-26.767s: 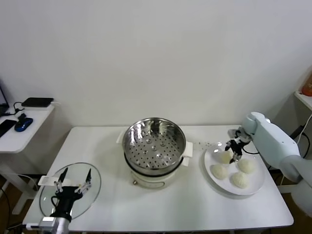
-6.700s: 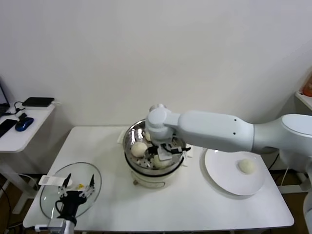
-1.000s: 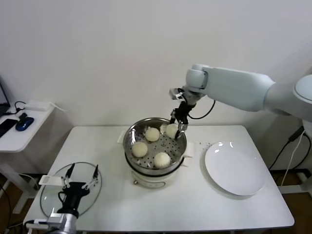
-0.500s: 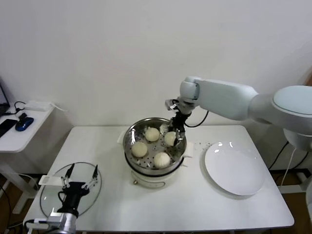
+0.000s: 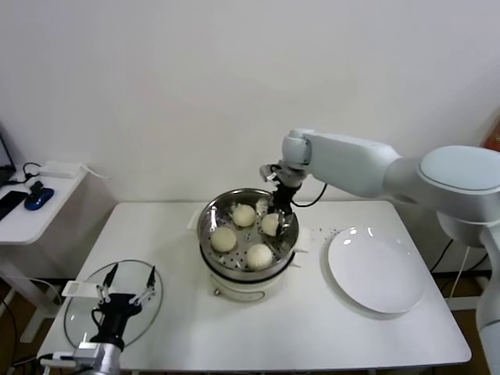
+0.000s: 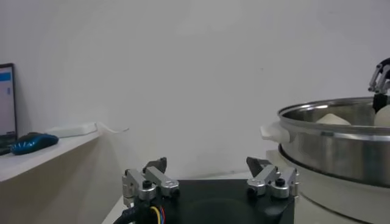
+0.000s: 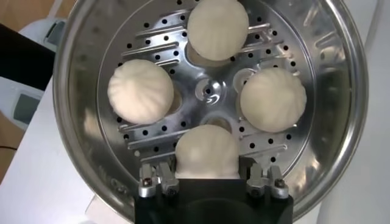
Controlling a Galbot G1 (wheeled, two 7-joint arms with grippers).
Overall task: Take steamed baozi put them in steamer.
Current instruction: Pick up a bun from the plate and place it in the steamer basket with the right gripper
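A white table (image 5: 312,328) fills the lower part of the head view, against a plain white wall. At the centre of the frame stands the steamer (image 5: 205,234) — a shiny steel pot on a cream base. Four buns sit on its perforated tray: one at the upper left of the pot (image 5: 244,215), one at the left (image 5: 224,239), one at the lower middle (image 5: 259,255) and one at the upper right (image 5: 271,224).

The right arm reaches in from the right edge of the frame and bends down over the pot's far rim. The right gripper (image 5: 279,209) hangs just above the upper-right bun. In the right wrist view its fingers (image 7: 159,176) stand on either side of that bun (image 7: 207,152), drawn in narrow against it, so the bun is held while resting on the tray.

To the right of the pot lies a white plate (image 5: 378,269). In the lower left corner of the head view the left gripper (image 5: 125,285) waits with its fingers spread wide over a round glass lid (image 5: 78,312).
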